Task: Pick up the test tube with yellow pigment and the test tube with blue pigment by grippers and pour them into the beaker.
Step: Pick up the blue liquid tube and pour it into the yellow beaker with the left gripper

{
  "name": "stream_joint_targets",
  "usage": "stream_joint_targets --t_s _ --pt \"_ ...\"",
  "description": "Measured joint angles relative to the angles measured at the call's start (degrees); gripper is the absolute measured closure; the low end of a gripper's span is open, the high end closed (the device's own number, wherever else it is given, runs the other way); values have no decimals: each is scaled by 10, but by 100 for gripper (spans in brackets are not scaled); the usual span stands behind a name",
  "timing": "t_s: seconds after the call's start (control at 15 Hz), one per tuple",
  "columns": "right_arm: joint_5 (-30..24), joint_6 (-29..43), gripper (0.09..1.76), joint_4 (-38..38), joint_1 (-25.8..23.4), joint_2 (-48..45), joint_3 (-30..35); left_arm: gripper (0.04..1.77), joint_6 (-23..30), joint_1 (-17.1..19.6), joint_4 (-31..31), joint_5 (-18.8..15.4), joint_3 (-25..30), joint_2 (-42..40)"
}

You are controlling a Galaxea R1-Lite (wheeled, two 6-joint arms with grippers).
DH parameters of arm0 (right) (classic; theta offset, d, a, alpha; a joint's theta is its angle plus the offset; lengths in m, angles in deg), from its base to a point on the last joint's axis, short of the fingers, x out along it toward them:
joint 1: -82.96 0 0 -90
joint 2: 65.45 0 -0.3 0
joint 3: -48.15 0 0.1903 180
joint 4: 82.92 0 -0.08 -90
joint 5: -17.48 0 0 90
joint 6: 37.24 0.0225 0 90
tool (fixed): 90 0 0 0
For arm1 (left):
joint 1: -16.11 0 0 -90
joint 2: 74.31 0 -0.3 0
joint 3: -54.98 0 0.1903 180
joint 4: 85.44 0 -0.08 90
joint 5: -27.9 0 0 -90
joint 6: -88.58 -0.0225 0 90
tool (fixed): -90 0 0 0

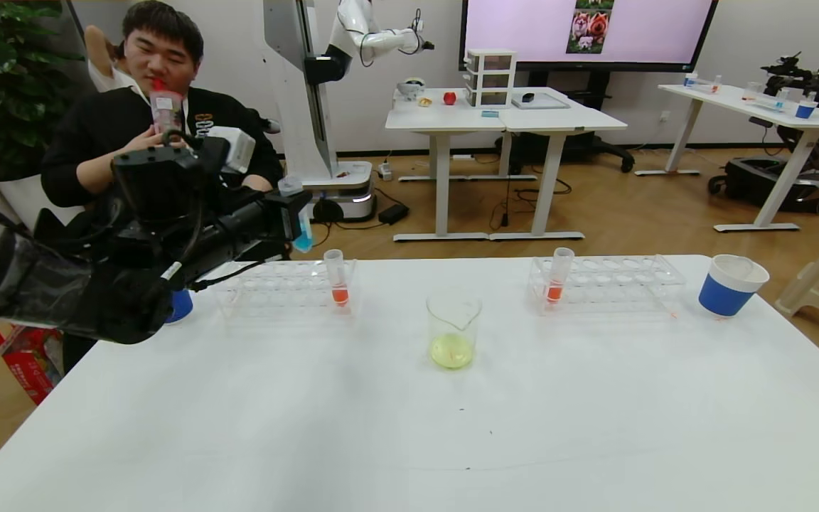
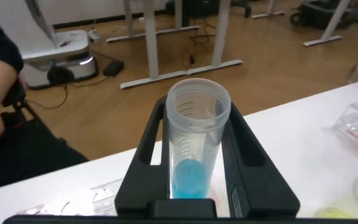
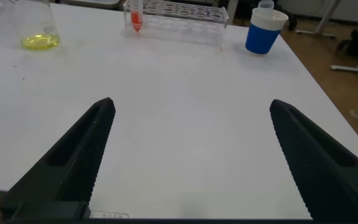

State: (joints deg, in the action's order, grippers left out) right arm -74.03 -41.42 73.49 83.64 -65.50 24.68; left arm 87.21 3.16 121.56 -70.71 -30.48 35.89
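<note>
Roughly half done, by the look of it. Yellow liquid already in the beaker (image 1: 453, 331), mid-counter (image 1: 409, 427); the emptied yellow tube, likely, is the clear one standing in the blue-and-white cup at the right. Blue pour still to come.

Left hand (image 1: 294, 213) clamped on the blue tube (image 1: 301, 224), raised above the counter, well to the left of the beaker and beyond it, over the left rack (image 1: 281, 284). Tube near upright between the two fingers (image 2: 143, 152), mouth open, blue liquid (image 2: 189, 180) sitting in the bottom, none spilled as far as visible.

Left to do, probably: carry across to the beaker, tip over the rim, empty.

Right hand (image 3: 191, 155) spread wide, holding nothing, low over bare counter right of the beaker; not visible from the head view.
</note>
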Motion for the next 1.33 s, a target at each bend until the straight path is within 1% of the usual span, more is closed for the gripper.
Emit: stream_joint_targets --t_s 0.2,0.47,0.6,0.67,0.8,0.93,1.07,1.2,1.33 --pt "0 0 11 0 0 0 0 131 -54 -58 -3 -28 -14 -15" --pt "0 0 11 0 0 0 0 131 -125 -128 3 -61 -22 -8" --pt "0 0 11 0 0 0 0 131 -164 -154 16 -72 -22 5" --pt "0 0 11 0 0 0 0 131 -181 -164 34 -74 -19 14" --pt "0 0 11 0 0 0 0 131 -226 -179 98 -87 -15 38" --pt "0 0 11 0 0 0 0 131 -288 -183 146 -116 -12 66" --pt "0 0 11 0 0 0 0 131 -356 -179 151 -144 -6 84" --pt "0 0 11 0 0 0 0 131 -420 -176 153 -179 -4 95" --pt "0 0 11 0 0 0 0 131 -457 -175 157 -197 -4 105"
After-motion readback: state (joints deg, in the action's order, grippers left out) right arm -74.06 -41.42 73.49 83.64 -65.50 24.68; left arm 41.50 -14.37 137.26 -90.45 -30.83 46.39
